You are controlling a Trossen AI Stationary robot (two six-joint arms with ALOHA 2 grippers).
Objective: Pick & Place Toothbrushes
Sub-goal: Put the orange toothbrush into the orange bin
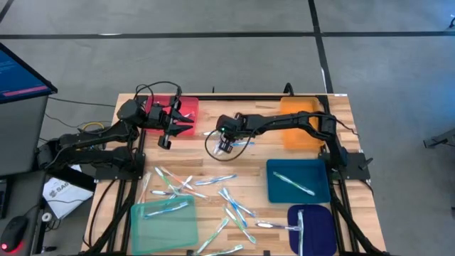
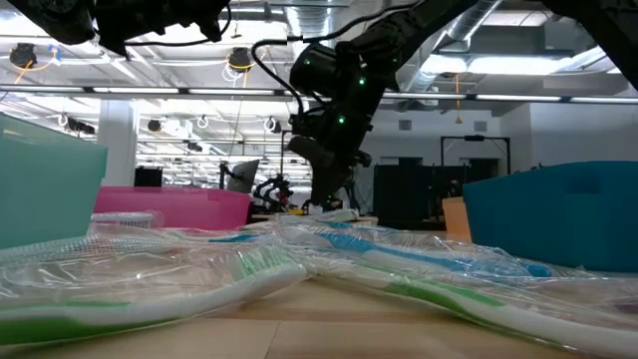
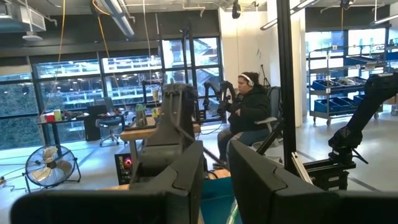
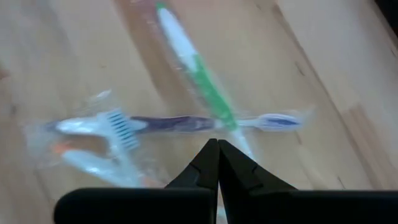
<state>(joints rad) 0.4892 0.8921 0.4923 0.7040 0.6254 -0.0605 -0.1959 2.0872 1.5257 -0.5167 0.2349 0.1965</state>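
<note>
Several wrapped toothbrushes (image 1: 213, 190) lie loose on the wooden table, and they fill the foreground of the low view (image 2: 259, 274). My right gripper (image 1: 224, 144) is shut, points down and stands low over two crossed toothbrushes near the table's far middle: a green-handled one (image 4: 200, 71) and a purple-handled one (image 4: 177, 123). In the low view this gripper (image 2: 327, 202) is just above the table. My left gripper (image 1: 178, 125) is open and held level above the pink tray (image 1: 188, 107). The left wrist view shows its fingers (image 3: 186, 180) with nothing between them. My right gripper comes from above, pointing down. Its shut fingertips (image 4: 217, 149) stand at the green-handled toothbrush's lower end (image 4: 239, 138), just past where it crosses the purple one. The fingers hide that spot, so I cannot tell whether they touch the toothbrush or its wrapper.
An orange tray (image 1: 298, 126) sits at the far right. Nearer are a teal-blue tray (image 1: 274, 188) with a toothbrush (image 1: 293, 183), a dark blue tray (image 1: 320, 231) with one (image 1: 299, 226), and a light green tray (image 1: 146, 231) with one. A person (image 3: 249, 109) sits beyond the table.
</note>
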